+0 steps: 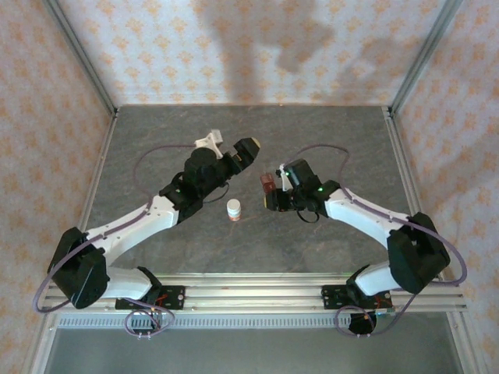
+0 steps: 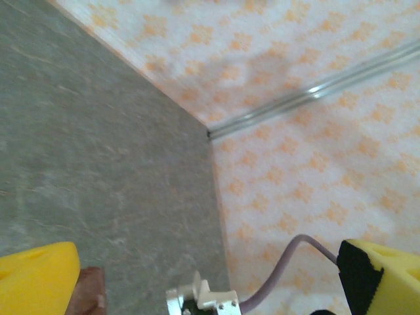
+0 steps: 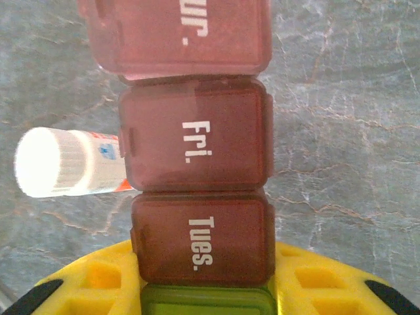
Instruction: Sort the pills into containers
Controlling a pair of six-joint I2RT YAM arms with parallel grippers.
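The right gripper [image 3: 205, 292] is clamping the containers [image 3: 195, 151] by the green end, strip pointing straight out just right of the white bottle [image 1: 233, 209]; the left gripper [image 1: 248, 151] is hovering spread apart.

Your white-and-black left arm [image 1: 136, 224] stretches toward centre, left gripper [image 1: 249, 149] spread wide. Your right arm [image 1: 365, 216] bends inward, right gripper [image 1: 272, 198] clamped on the red-brown and green compartment strip [image 3: 195, 147].
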